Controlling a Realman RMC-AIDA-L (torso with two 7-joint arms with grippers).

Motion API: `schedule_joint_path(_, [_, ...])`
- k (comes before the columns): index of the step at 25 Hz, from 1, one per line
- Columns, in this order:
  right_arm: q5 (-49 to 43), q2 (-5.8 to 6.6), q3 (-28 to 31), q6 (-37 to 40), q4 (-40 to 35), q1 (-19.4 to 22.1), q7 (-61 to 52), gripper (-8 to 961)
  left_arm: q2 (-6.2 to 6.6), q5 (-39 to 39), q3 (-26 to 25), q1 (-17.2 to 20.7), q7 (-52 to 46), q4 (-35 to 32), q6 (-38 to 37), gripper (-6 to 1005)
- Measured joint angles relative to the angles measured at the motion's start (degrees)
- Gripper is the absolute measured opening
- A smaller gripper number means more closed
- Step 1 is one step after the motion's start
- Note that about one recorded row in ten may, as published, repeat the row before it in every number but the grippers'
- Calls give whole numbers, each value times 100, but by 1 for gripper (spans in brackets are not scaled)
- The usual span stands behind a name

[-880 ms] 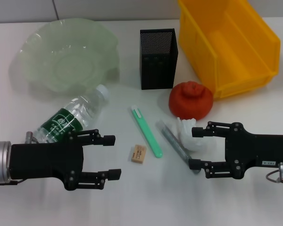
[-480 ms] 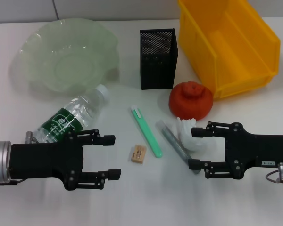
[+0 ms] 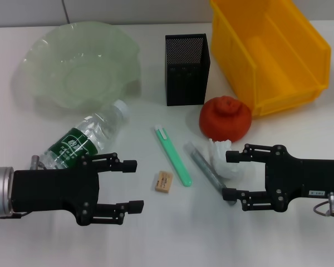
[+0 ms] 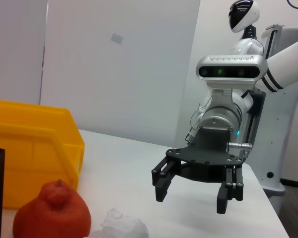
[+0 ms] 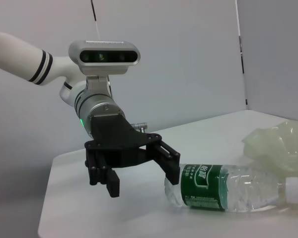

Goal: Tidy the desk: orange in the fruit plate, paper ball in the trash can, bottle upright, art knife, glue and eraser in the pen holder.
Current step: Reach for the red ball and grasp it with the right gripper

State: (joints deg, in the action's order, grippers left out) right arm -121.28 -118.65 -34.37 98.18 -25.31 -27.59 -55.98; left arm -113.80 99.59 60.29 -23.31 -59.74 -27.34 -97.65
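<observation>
White bench, head view. Left hand low at the near left, fingers spread apart, nothing between them. Right hand low at the near right, fingers likewise apart; the crumpled white paper ball sits in front of its fingertips, whether touching cannot be told.

Clear plastic water bottle with green label lies on its side near the left hand, white cap pointing toward the pale green translucent wavy-edged fruit plate at the far left. The right wrist view shows the left hand just beside the bottle's base end.

Centre of the bench: slim green art knife lying flat; small tan eraser just beside its near end; grey glue stick tube lying on a slant, touching the paper ball. Orange-red, wrinkled fruit rests beyond the paper ball, close to the yellow plastic bin at the far right. Black mesh square pen holder stands upright between plate and bin.
</observation>
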Motion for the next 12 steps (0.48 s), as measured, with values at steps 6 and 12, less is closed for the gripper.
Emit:
schedule_joint_path(6, [9,-8,0,0,0,7,0,767,-9,0,0,-13,-1,0,-9,780])
schedule_joint_path(12, [8,-8,0,0,0,-2,-1,768,-10,-1,0,-18,-2,0,-10,780])
